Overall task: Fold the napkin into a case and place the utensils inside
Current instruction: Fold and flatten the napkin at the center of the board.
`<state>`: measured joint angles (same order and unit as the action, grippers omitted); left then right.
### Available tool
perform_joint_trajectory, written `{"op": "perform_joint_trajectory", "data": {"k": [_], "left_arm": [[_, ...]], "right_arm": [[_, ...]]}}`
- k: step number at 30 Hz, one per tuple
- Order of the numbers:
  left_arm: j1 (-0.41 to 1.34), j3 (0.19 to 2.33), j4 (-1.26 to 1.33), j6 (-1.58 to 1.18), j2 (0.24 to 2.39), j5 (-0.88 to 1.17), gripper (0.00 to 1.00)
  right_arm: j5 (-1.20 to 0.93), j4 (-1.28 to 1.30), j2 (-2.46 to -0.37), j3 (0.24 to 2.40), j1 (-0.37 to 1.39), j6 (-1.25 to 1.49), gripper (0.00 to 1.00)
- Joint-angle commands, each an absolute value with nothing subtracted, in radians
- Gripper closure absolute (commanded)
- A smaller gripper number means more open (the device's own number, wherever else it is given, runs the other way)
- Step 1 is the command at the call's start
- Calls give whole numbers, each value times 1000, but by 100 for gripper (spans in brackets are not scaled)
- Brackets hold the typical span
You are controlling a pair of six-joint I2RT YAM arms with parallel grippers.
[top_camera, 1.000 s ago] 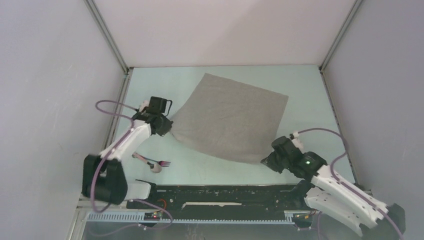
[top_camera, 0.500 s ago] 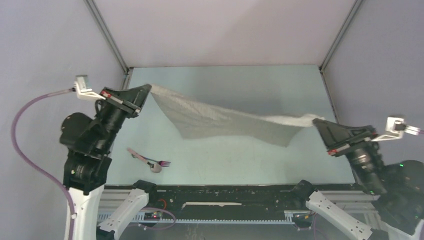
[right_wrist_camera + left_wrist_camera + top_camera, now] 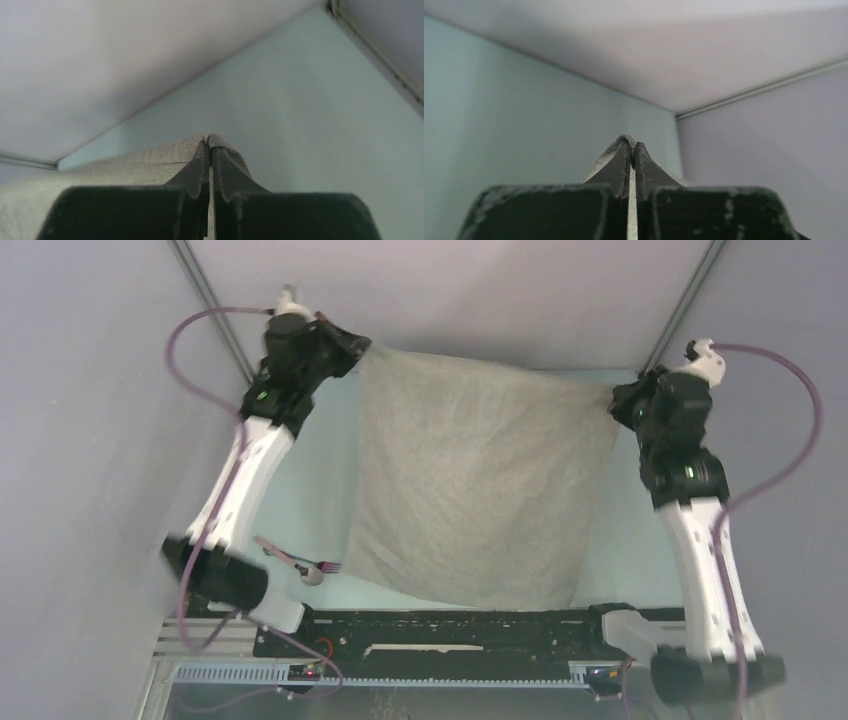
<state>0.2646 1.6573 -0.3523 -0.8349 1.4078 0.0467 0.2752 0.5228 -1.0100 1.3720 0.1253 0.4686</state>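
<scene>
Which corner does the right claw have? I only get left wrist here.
Observer: The right claw is shut on the napkin's far right corner. A bit of cloth pokes past its tips.
Operator: Utensils under the cloth?
Observer: No. In the top view the utensils lie uncovered on the table, just left of the napkin's near left corner.
</scene>
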Motion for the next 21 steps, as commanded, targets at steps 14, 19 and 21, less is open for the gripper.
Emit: {"op": "perform_joint_trajectory", "data": {"k": [14,19,21], "left_arm": [[263,2435,-348,-797,2420,103,100],[263,2288,-341,-800,2351,112,100],[264,2172,-345,-808,2281,85,100]], "right_arm": [[-303,483,-2069,1881,-208,391,100],[-295,565,-2047,1885,-208,395,100],[-301,641,-2024,1868,-207,405,100]]}}
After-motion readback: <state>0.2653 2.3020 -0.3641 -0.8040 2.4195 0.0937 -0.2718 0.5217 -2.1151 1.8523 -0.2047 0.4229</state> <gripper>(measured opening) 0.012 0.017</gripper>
